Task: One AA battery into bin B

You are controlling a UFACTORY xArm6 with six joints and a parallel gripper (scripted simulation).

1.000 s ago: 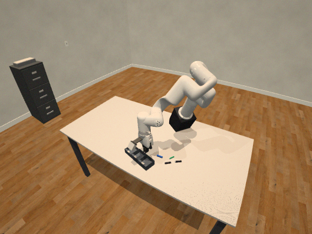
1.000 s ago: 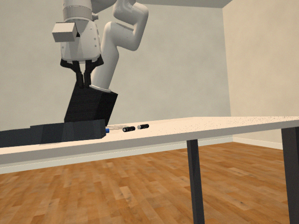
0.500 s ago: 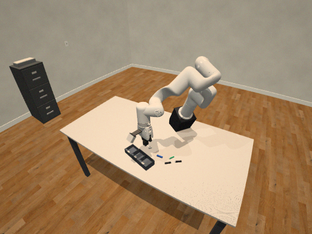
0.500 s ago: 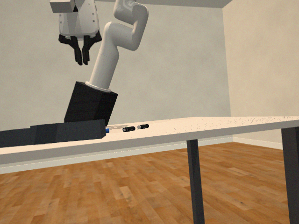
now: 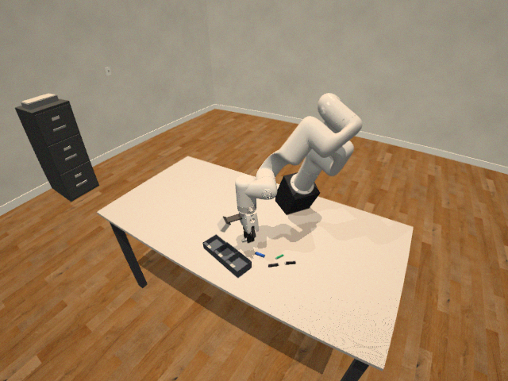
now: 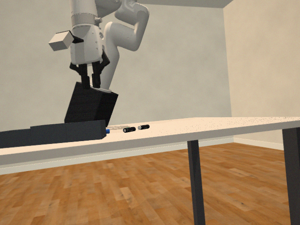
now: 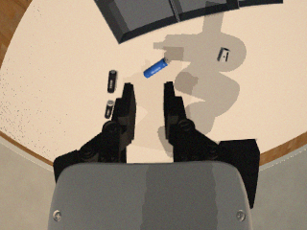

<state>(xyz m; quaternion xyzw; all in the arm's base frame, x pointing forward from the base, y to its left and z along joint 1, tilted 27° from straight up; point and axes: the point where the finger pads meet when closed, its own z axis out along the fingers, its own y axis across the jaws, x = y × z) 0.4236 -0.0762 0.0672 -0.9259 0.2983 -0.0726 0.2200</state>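
Two black AA batteries (image 7: 113, 80) (image 7: 109, 109) lie on the table left of my fingers; they also show in the top view (image 5: 273, 265) (image 5: 290, 262) and the exterior view (image 6: 129, 129) (image 6: 143, 126). The dark row of bins (image 5: 226, 254) stands near the table's front edge. Its compartment marked B (image 7: 137, 3) is the end one nearest the batteries and looks empty. My gripper (image 7: 149, 94) (image 5: 249, 236) hovers above the table beside the bins, fingers apart (image 6: 91, 83) with nothing between them.
A small blue cylinder (image 7: 155, 68) (image 5: 259, 254) lies just ahead of my fingertips, between them and the bins. A green piece (image 5: 279, 256) lies by the batteries. A small grey part (image 7: 224, 54) lies in my shadow. The arm's black base (image 5: 296, 198) stands behind.
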